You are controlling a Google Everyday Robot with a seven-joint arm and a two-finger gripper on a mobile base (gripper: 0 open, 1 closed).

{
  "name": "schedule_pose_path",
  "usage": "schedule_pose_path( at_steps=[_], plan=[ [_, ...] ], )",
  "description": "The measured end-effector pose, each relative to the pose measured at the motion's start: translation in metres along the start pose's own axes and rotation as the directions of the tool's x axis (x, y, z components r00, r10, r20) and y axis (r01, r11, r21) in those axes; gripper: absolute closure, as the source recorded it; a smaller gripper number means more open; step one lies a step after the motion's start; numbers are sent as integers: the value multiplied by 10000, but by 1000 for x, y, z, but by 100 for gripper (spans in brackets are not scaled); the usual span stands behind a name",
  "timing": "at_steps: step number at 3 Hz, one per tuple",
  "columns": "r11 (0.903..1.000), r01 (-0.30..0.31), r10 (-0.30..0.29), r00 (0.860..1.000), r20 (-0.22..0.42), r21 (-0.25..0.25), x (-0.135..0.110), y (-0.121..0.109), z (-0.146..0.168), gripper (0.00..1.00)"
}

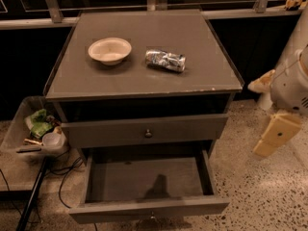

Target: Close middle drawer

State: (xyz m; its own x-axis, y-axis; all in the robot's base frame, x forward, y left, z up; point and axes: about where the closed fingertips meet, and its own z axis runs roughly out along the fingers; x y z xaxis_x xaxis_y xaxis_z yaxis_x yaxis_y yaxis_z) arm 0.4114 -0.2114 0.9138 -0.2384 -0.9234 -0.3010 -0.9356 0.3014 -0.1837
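The middle drawer (147, 179) is pulled far out at the bottom of the grey cabinet. Its dark tray is empty, and its front edge (149, 209) lies near the lower frame edge, with the knob barely showing. The drawer above it (144, 131), with a round knob, stands out only slightly. My gripper (275, 131), a tan part under the white arm (291, 85), hangs in the air to the right of the cabinet. It is higher than the cabinet top, apart from the drawer and holding nothing I can see.
On the cabinet top (144, 76) stand a white bowl (109, 50) and a crushed silver can (165, 60). A clear bin (36, 129) with trash sits on the floor at left, with cables and a black pole (33, 196) beside it. Speckled floor (260, 191) lies at right.
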Motion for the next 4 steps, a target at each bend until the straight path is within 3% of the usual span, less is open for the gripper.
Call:
schedule_pose_path(
  at_steps=[1,2,3,4],
  plan=[
    [9998,71,-68,9999,135,-171,8,18,28,37],
    [9999,18,-23,9994,344,150,21,33,59,61],
    [9992,-229,209,9979,608,323,23,33,93,84],
    [9986,-272,241,9974,678,462,23,31,99,100]
  ],
)
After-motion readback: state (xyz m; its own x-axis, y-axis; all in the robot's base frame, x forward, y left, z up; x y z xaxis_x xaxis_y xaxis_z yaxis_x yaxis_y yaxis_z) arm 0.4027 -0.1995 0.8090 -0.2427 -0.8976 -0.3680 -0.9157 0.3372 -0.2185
